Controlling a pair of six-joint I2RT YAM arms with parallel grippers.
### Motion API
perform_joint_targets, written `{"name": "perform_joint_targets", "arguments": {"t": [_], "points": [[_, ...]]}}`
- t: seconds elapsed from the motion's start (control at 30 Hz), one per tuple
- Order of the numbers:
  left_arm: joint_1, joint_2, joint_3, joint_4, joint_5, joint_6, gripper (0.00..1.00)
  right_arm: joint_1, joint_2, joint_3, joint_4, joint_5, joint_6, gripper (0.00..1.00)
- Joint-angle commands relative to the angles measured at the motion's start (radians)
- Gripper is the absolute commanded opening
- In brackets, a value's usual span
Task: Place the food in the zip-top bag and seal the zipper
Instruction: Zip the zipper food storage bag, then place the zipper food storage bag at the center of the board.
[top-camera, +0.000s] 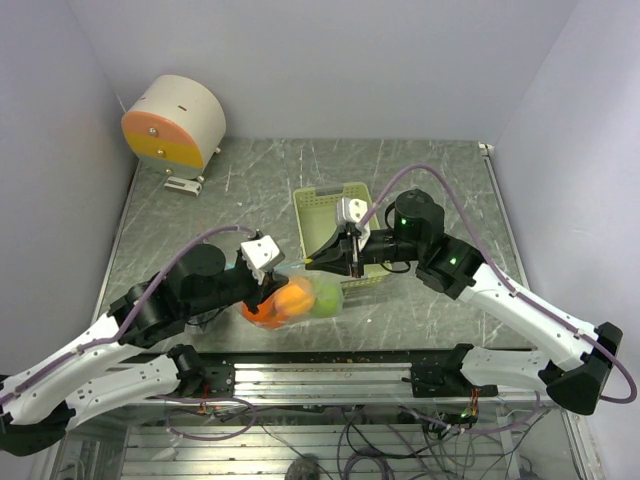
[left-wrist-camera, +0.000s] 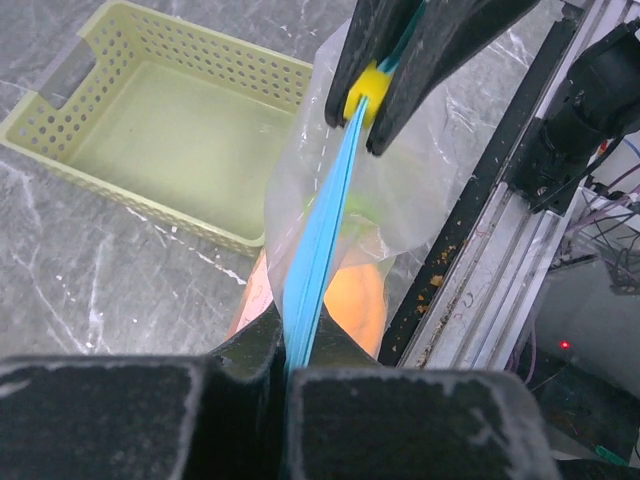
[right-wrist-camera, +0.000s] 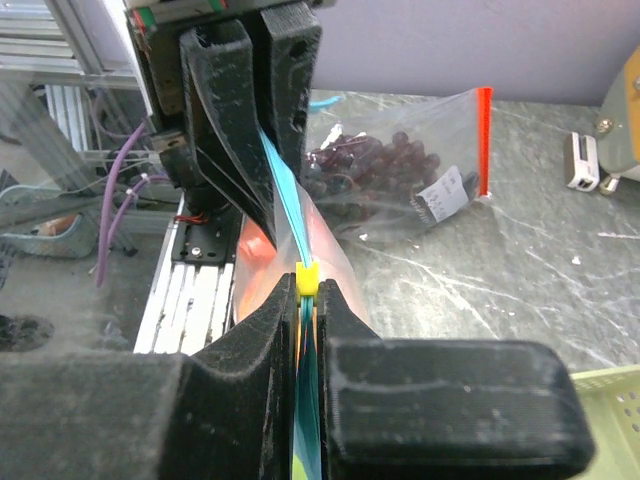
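The clear zip-top bag (top-camera: 300, 300) hangs between my two grippers over the table's near edge. Inside it are a round orange fruit (top-camera: 290, 300) and a green piece (top-camera: 325, 297). My left gripper (left-wrist-camera: 290, 335) is shut on the teal zipper (left-wrist-camera: 320, 230) at one end. My right gripper (right-wrist-camera: 307, 290) is shut on the same zipper (right-wrist-camera: 285, 190), pinching it at a small yellow slider (right-wrist-camera: 307, 277). The strip runs taut and straight between both. Dark purple grapes (right-wrist-camera: 375, 160) lie in clear plastic with a red edge (right-wrist-camera: 484, 140) on the table beyond.
The pale yellow-green basket (top-camera: 335, 205) stands behind the bag and shows nothing inside (left-wrist-camera: 170, 130). A round cream and orange device (top-camera: 175, 125) sits at the back left. The metal rail (top-camera: 330, 365) runs along the near edge, right under the bag.
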Motion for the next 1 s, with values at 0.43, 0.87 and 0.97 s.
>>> {"name": "perform_joint_targets", "arguments": {"t": [0.43, 0.87, 0.97], "points": [[0.003, -0.178, 0.063, -0.159, -0.215, -0.017, 0.07, -0.023, -0.084, -0.051, -0.024, 0.288, -0.050, 0.00], [0.003, -0.110, -0.032, 0.048, -0.416, -0.087, 0.07, -0.025, -0.083, 0.001, 0.105, 0.730, 0.241, 0.98], [0.003, -0.052, -0.057, 0.140, -0.550, -0.133, 0.07, -0.027, -0.053, 0.030, 0.055, 0.874, 0.309, 1.00]]}}
